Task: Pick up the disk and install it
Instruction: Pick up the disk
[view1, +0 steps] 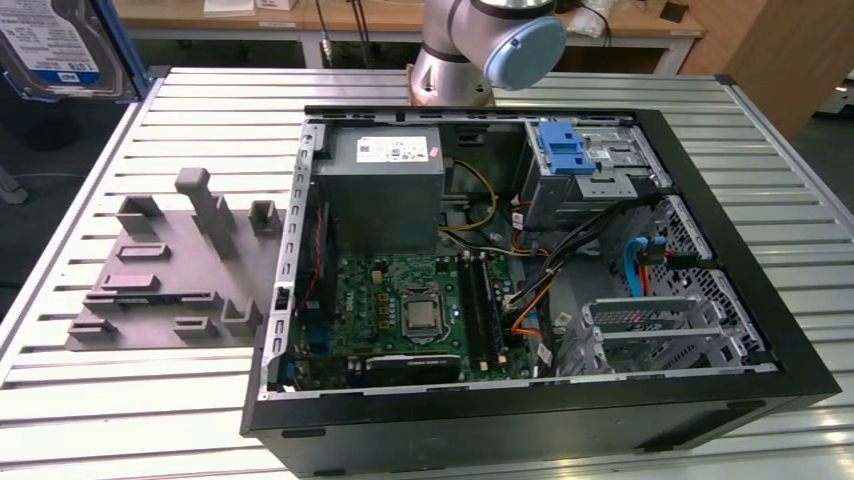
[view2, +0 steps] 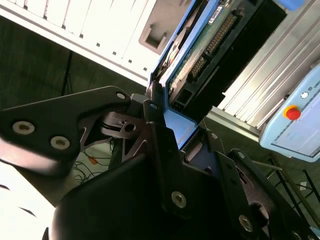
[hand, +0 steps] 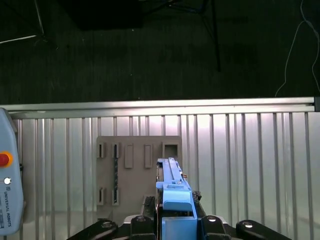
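The disk (hand: 172, 192) sits edge-on in the claw (hand: 175, 222), whose fingers (view2: 156, 117) are shut on its blue carrier from both sides. In the first wrist view the disk's near end shows between the claw's black fingers. In the exterior view the disk (view1: 54, 45) hangs in the air at the upper corner on that view's left, cut off by the frame, with its label showing. Beyond it in the first wrist view lie a grey fixture plate (hand: 135, 165) and the ribbed table (hand: 240, 165). The open computer case (view1: 694, 180) stands well apart from the disk
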